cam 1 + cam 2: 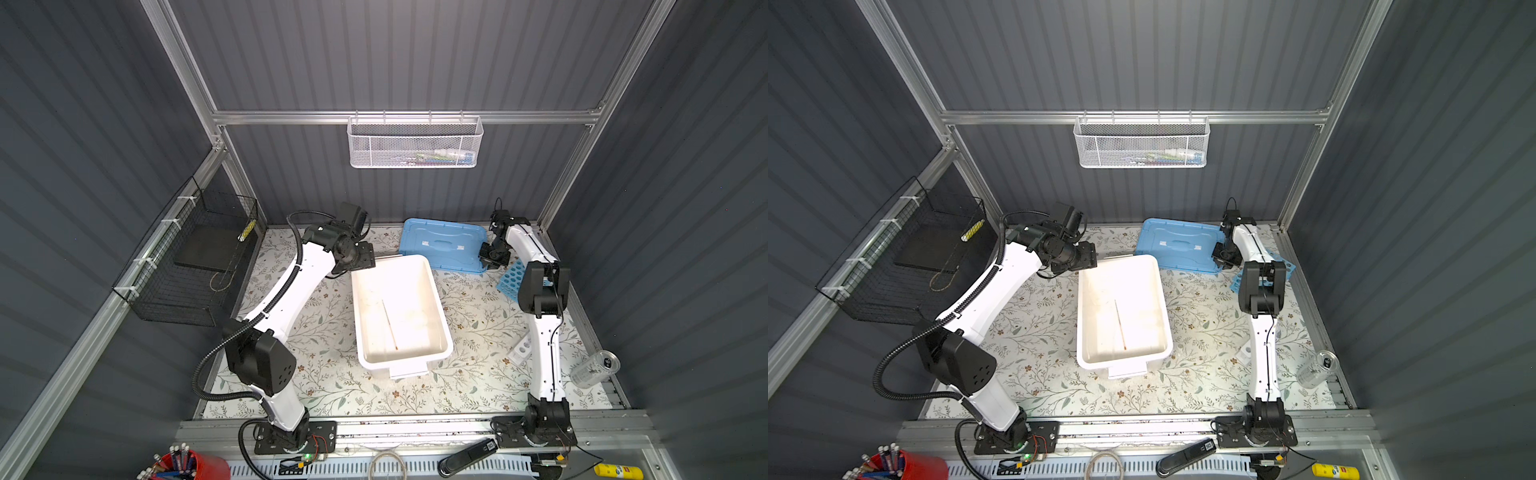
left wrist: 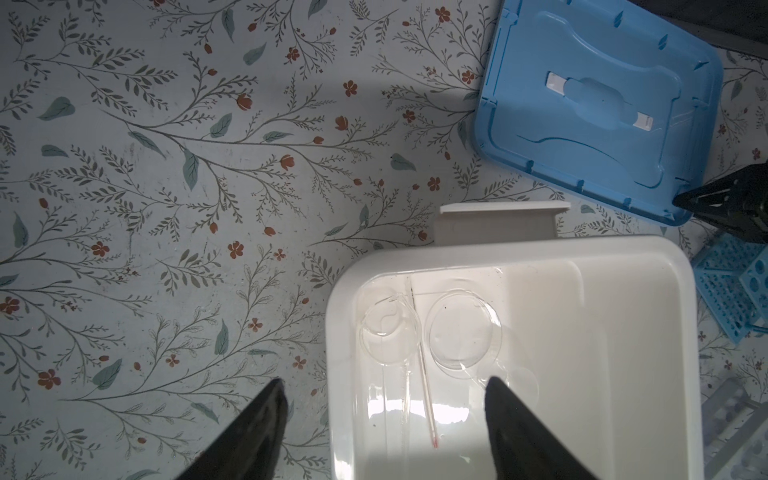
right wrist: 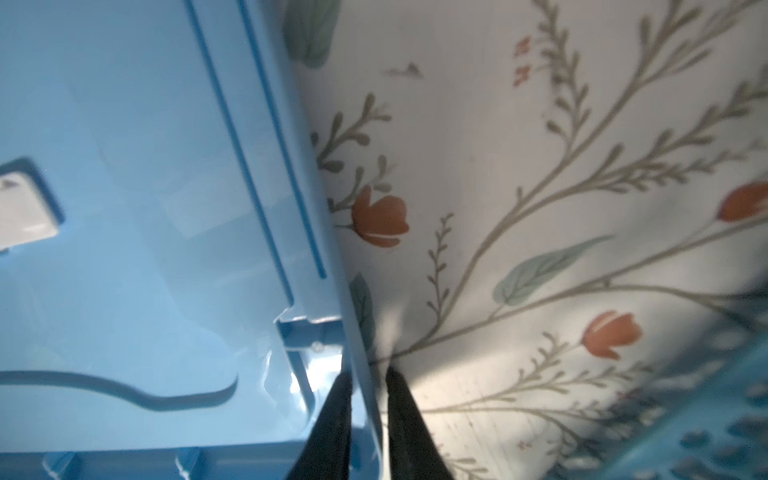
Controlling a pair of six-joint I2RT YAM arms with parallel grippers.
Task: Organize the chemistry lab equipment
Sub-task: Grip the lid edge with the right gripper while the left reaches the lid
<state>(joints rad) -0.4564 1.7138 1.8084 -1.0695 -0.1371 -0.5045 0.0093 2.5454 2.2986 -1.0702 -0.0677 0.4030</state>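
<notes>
**Right gripper (image 3: 369,374) astride the lid (image 1: 440,243) rim**

In both top views the right gripper sits at upper right, its jaws either side of the lid's rim. I cannot tell whether they pinch it. The left gripper (image 2: 385,380) gapes empty over the upper-left corner of the central tub (image 1: 409,368). The rod (image 1: 390,324) and beakers (image 2: 390,328) lie in the tub. The blue rack (image 1: 512,278) is just right of the lid.

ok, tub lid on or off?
Off. The blue lid lies flat on the table behind the open white tub; the right gripper straddles its rim.
</notes>
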